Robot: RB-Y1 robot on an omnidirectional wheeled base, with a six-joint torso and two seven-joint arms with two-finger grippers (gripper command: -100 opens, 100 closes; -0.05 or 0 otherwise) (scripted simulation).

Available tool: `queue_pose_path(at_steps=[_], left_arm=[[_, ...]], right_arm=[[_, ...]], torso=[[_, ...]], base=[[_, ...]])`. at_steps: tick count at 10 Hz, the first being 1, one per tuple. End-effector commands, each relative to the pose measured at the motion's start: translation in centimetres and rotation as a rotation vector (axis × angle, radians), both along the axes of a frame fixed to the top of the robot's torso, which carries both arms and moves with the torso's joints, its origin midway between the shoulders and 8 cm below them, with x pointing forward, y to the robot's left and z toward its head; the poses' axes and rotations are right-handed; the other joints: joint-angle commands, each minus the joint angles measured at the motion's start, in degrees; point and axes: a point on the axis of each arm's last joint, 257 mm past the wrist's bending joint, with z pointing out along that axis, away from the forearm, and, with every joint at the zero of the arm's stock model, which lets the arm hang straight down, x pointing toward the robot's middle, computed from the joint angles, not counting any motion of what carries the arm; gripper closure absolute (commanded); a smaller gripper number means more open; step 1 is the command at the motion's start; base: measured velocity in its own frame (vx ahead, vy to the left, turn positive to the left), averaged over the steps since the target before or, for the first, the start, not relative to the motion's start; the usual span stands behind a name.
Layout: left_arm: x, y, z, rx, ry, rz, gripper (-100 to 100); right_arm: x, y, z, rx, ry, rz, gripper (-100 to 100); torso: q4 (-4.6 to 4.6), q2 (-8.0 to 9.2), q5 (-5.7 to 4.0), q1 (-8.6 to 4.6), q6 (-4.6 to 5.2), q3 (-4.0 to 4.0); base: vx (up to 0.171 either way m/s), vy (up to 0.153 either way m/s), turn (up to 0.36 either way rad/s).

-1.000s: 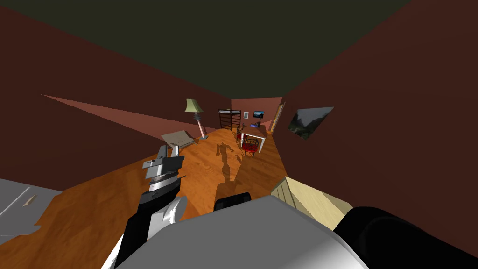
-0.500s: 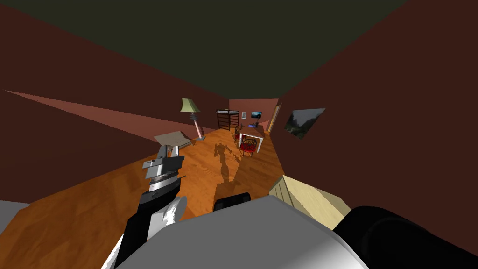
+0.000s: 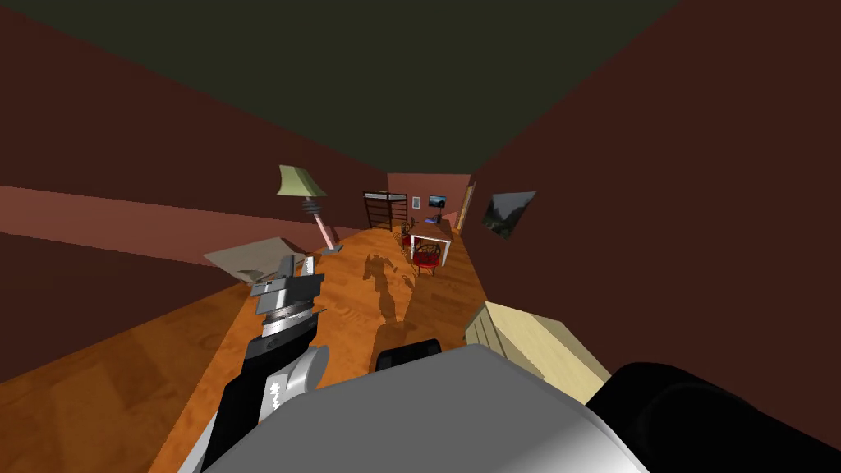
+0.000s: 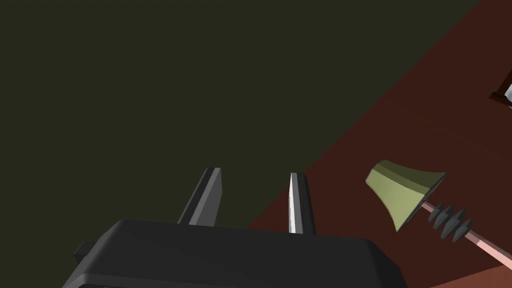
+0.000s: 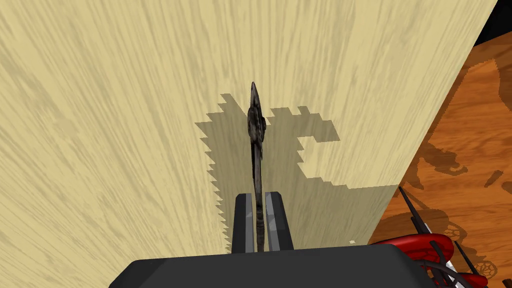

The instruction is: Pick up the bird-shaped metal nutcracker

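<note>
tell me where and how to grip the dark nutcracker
The nutcracker is thin and flat, seen edge-on here. Clamp across its two flat sides at the near end, coming in along its length, as the right tool holds it now.

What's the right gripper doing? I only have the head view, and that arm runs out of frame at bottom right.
Observer: The right gripper is shut on the nutcracker, a thin dark piece seen edge-on that sticks out past the fingertips.
Operator: What's behind it?
Observer: A pale wooden surface, with the gripper's shadow falling on it. I cannot tell whether the nutcracker is clear of the wood.
Operator: Is the left hand free?
Observer: Yes. Its wrist view shows the left gripper with its fingers apart and nothing between them.
</note>
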Motion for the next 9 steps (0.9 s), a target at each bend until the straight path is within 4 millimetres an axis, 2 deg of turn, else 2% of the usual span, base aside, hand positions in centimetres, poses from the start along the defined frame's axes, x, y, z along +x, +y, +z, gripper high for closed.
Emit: queue_pose_path(at_steps=[1,2,3,4,5,6,7,9], left_arm=[[0.0,0.0,0.0,0.000,0.000,0.000,0],[0.0,0.0,0.0,0.000,0.000,0.000,0],[0.0,0.0,0.0,0.000,0.000,0.000,0],[0.0,0.0,0.0,0.000,0.000,0.000,0],[0.0,0.0,0.0,0.000,0.000,0.000,0],[0.0,0.0,0.0,0.000,0.000,0.000,0],[0.0,0.0,0.0,0.000,0.000,0.000,0],[0.0,0.0,0.0,0.000,0.000,0.000,0]], right_arm=[[1.6,0.2,-0.5,0.009,-0.019,0.025,100],[2.4,0.1,-0.5,0.008,-0.029,0.029,100],[4.6,0.2,-0.6,0.023,-0.019,0.124,100],[4.2,0.3,-0.7,0.026,-0.013,0.125,100],[6.3,0.3,-0.8,0.024,-0.040,0.136,100],[7.0,0.2,-0.6,0.033,-0.012,0.220,100],[7.3,0.4,-0.8,0.037,-0.012,0.228,100],[10.0,0.4,-0.8,0.033,-0.047,0.242,100]], torso=[[0.00,0.00,0.00,0.00,0.00,0.00],[0.09,0.16,-0.17,-0.07,-0.09,0.12],[0.21,0.29,-0.27,-0.14,-0.23,0.23],[0.17,0.07,-0.31,-0.19,-0.17,0.12],[0.12,-0.01,-0.33,-0.25,-0.16,0.05],[0.16,0.10,-0.33,-0.28,-0.20,0.12],[0.13,-0.03,-0.34,-0.30,-0.17,0.06],[0.17,0.11,-0.35,-0.33,-0.27,0.13]], base=[[0.043,-0.013,-0.209],[-0.007,0.001,-0.041],[0.081,-0.010,-0.316],[0.105,-0.014,-0.383],[0.048,-0.010,-0.281],[0.102,-0.018,-0.379],[0.102,-0.010,-0.464],[0.022,-0.006,-0.103]])
